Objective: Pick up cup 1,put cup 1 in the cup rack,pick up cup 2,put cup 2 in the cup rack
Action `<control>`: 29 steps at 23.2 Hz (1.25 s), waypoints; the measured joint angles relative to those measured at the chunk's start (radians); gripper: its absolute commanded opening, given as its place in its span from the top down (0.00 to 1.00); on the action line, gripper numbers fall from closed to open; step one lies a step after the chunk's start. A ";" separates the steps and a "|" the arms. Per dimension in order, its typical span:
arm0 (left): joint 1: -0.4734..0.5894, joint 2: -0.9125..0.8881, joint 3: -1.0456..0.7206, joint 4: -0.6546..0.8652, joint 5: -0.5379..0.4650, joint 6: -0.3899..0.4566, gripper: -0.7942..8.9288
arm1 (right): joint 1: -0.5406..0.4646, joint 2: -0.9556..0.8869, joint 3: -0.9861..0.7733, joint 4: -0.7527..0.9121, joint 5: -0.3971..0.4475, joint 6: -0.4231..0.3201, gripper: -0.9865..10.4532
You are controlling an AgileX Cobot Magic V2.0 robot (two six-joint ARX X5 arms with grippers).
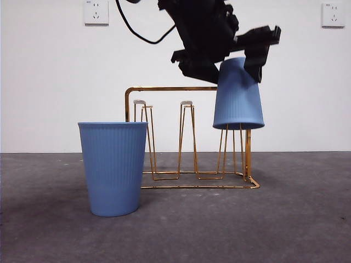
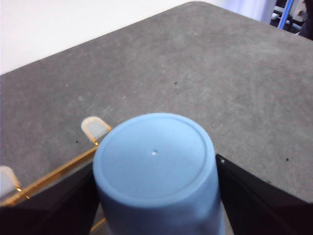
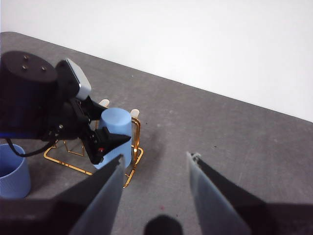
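A blue ribbed cup [image 1: 238, 98], upside down, sits over the right-hand peg of the gold wire cup rack [image 1: 164, 89]. My left gripper [image 1: 233, 66] is shut on this cup near its base, one jaw on each side. The left wrist view shows the cup's flat base [image 2: 151, 142] between the jaws, with the rack's wire [image 2: 54, 171] beside it. A second blue cup [image 1: 113, 167] stands upright on the table, left of and in front of the rack. My right gripper [image 3: 155, 156] is open and empty, off to the side of the rack [image 3: 132, 169].
Two free pegs with pale tips [image 1: 139, 102] stand left of the hung cup. The grey table [image 1: 296, 219] runs back to a white wall with sockets [image 1: 96, 12]. The right wrist view shows the left arm [image 3: 34, 93] over the rack and the upright cup [image 3: 12, 169].
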 measured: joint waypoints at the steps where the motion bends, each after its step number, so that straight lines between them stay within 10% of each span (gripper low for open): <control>1: 0.000 0.006 0.000 -0.001 0.000 -0.004 0.93 | 0.000 0.000 0.000 -0.002 0.000 0.000 0.72; 21: 0.000 0.074 0.003 -0.031 -0.031 -0.052 0.91 | 0.000 0.000 0.000 -0.011 0.000 0.000 0.72; 26: 0.000 0.074 0.009 -0.051 -0.019 -0.068 0.52 | 0.000 0.000 0.000 -0.012 0.000 0.000 0.72; 29: 0.001 0.073 0.013 -0.072 0.006 -0.071 0.52 | 0.000 0.000 0.000 -0.012 0.000 0.000 0.72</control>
